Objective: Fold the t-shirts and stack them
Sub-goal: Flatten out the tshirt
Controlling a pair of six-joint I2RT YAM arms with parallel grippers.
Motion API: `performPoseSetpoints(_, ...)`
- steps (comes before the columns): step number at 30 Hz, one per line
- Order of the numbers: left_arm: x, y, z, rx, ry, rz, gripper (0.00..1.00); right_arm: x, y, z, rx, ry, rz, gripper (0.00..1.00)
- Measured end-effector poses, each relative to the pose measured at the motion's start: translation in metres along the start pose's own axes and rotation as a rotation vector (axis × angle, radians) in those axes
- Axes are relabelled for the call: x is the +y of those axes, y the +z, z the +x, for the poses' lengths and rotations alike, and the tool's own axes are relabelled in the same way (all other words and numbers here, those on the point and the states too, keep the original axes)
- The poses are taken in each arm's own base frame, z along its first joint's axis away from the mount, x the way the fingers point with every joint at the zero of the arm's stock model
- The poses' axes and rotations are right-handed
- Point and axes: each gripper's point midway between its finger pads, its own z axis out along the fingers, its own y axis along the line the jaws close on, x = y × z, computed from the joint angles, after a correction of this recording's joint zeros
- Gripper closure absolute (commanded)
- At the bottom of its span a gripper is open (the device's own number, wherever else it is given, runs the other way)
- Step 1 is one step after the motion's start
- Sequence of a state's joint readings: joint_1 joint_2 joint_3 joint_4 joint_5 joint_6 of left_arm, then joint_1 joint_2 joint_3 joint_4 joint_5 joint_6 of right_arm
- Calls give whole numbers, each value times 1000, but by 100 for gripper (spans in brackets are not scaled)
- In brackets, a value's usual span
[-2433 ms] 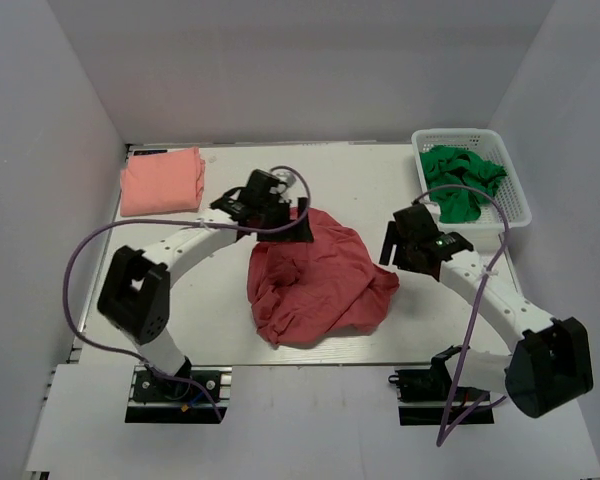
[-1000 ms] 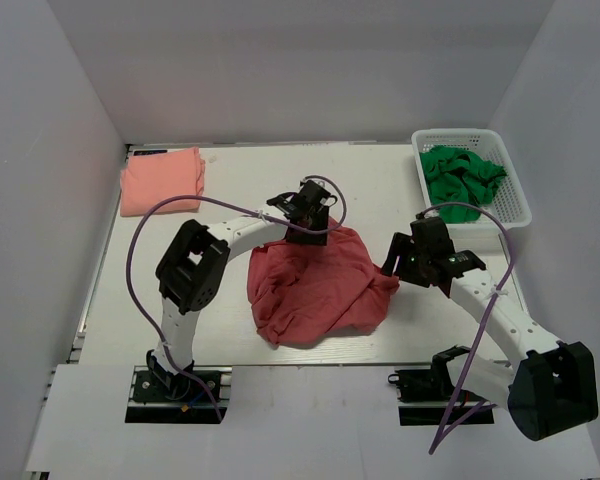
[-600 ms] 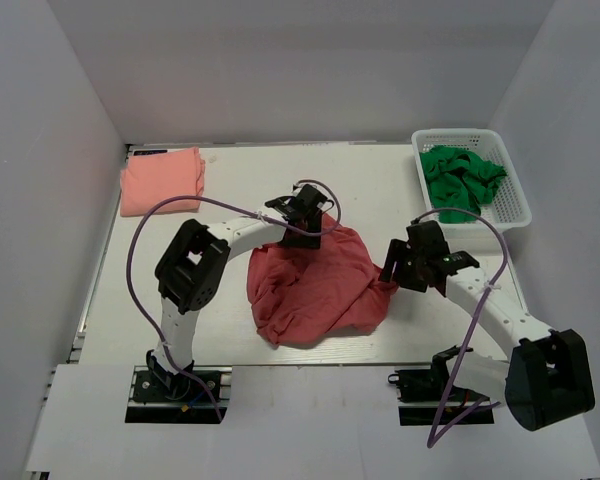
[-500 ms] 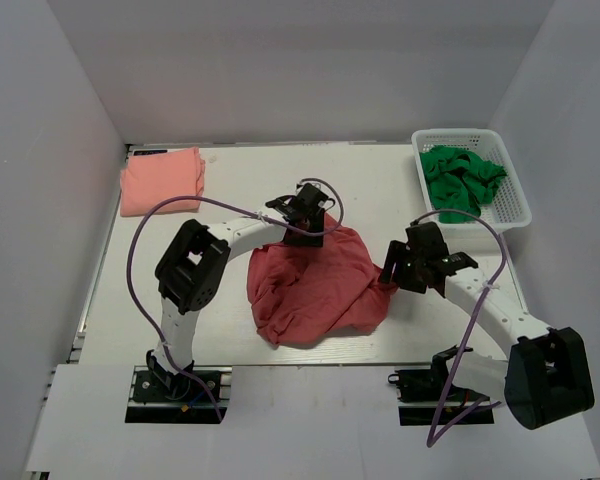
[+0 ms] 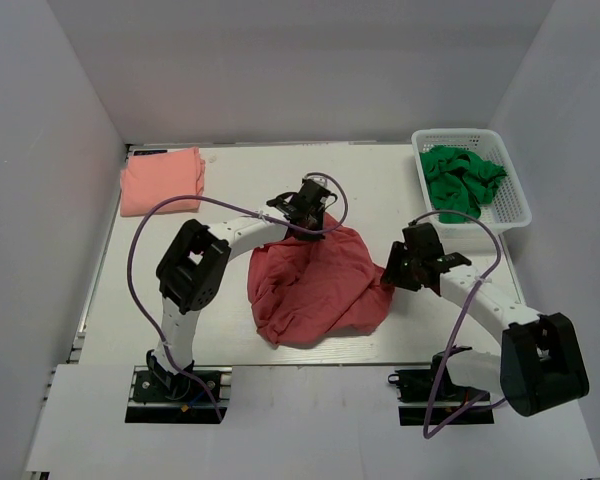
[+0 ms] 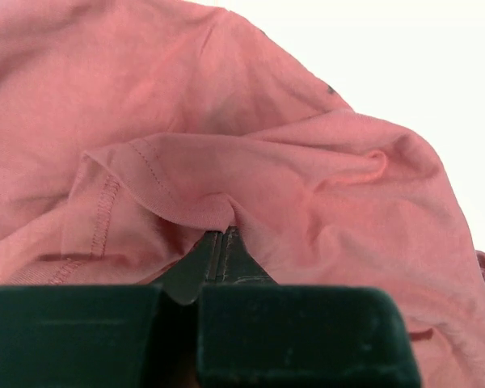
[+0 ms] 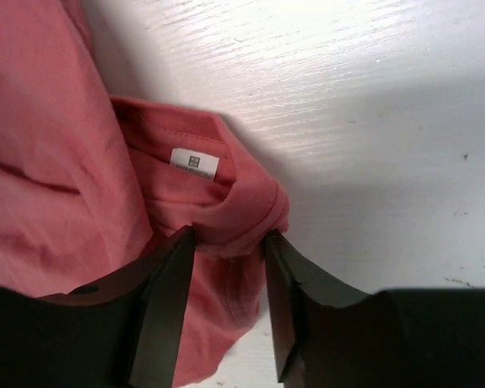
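Left gripper (image 6: 224, 242) is clamping shut on a far-edge fold of the red shirt (image 5: 315, 285), crumpled at centre — likely for spreading it flat. Right gripper (image 7: 226, 238) is straddling the collar (image 7: 244, 202) — pinched or not, cannot tell. Pink shirt (image 5: 160, 180) is lying folded, far left.

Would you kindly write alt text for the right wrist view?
Two dark fingers of the right gripper straddle a bunched collar fold of a brick-red t-shirt, just below its white label, on a white table.
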State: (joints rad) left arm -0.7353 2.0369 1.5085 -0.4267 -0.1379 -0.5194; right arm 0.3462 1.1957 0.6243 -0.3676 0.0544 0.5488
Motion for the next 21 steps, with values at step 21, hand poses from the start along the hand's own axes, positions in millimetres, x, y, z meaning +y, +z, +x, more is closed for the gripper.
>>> performPoseSetpoints(21, 74, -230, -165, -686, -98, -292, 100, 16, -123, -161, -588, 73, 95, 100)
